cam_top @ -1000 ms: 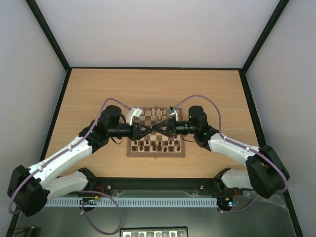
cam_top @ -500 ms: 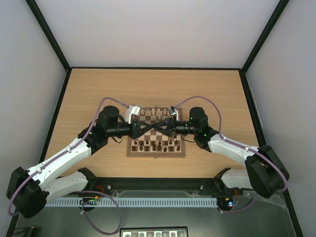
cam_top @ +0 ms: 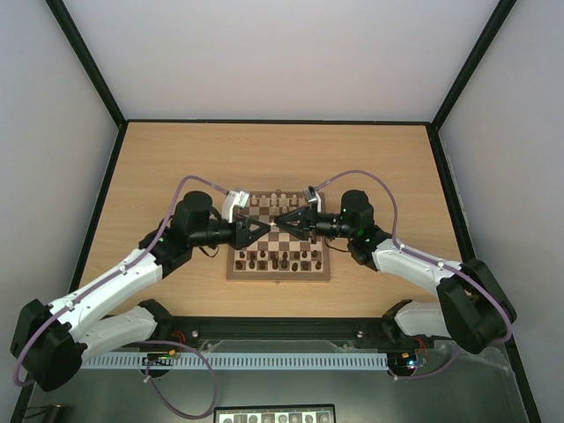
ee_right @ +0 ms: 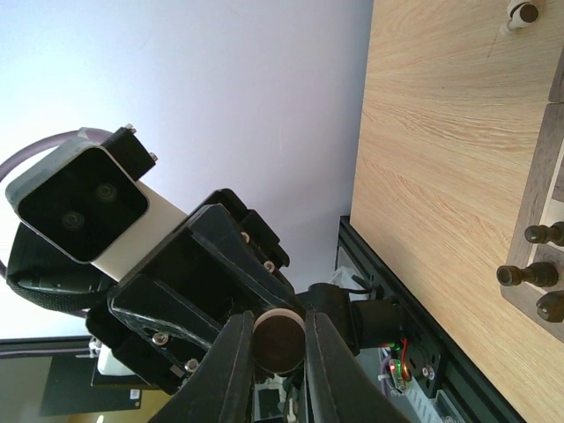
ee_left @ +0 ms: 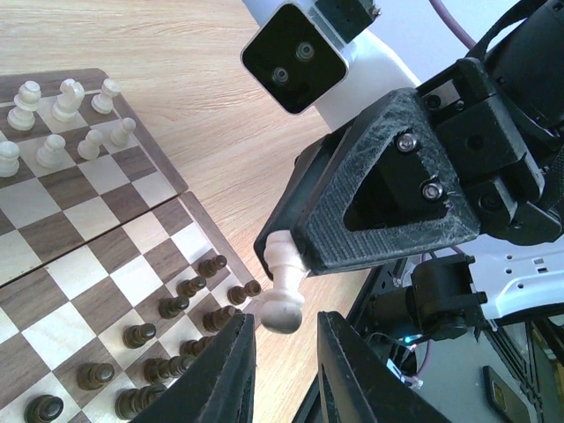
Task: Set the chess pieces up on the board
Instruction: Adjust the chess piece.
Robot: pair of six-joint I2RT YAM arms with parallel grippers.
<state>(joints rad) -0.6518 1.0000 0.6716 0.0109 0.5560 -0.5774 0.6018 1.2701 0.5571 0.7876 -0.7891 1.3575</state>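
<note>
A pale chess piece (ee_left: 283, 298) hangs sideways over the board (cam_top: 278, 274), round head outward. My right gripper (cam_top: 284, 220) is shut on its base; the right wrist view shows the dark round underside (ee_right: 279, 342) pinched between the fingers (ee_right: 235, 370). My left gripper (ee_left: 286, 357) faces it tip to tip. Its jaws stand a little apart, with the head just at their tips and a gap beside it. More pale chess pieces (ee_left: 62, 99) stand on the board's far rows (cam_top: 278, 201).
Dark chessmen (cam_top: 282, 259) fill the board's near rows and also show in the left wrist view as dark chessmen (ee_left: 167, 308). The board lies mid-table on the light wooden tabletop (cam_top: 176, 167), which has a black raised rim (cam_top: 101, 203). Both arms reach in from the near corners.
The two grippers met tip to tip over the board. They have drawn apart, the left one back to the left, and still face each other tip to tip. The piece stays in the right gripper.
</note>
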